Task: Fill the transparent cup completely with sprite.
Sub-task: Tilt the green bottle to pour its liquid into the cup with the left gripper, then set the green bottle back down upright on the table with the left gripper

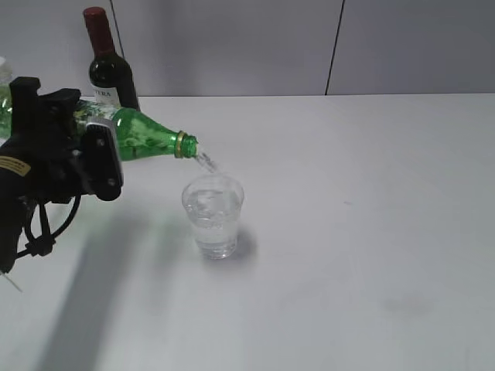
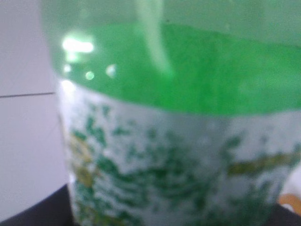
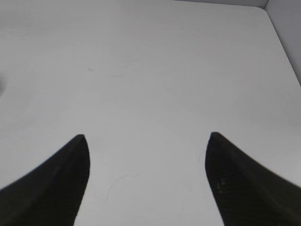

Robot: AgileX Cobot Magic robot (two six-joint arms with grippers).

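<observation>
Left gripper [image 1: 93,158] clamped around the body of the green bottle [image 1: 147,135], jaws set about bottle-wide on the label band. Bottle tipped nearly level, neck pointing toward 3 o'clock and slightly down in the exterior view. Yellow ring just behind the open mouth. Left wrist view is filled by the same bottle [image 2: 178,122], blurred: green wall above, white-and-green mottled label below.

Sprite [image 1: 206,162] leaves the mouth as a thin clear stream, falling toward 5 o'clock into the transparent cup [image 1: 213,216]. Cup stands upright on the table [image 1: 371,232], just below and to the right of the bottle mouth, not touching it. Clear tapered walls, wider rim. Liquid inside is colourless with froth and bubbles; the level sits some way below the rim, exact height hard to read through the fizz.

Right gripper [image 3: 146,141] spread wide with nothing between its fingers [image 3: 61,183], hanging over bare tabletop; it does not appear in the exterior view.

Dark wine bottle [image 1: 108,66] with red cap stands upright at 11 o'clock from the cup, behind the green bottle near the table's far edge by the grey wall. From 12 through 6 o'clock of the cup the white surface is open. Table's far right corner shows in the right wrist view.
</observation>
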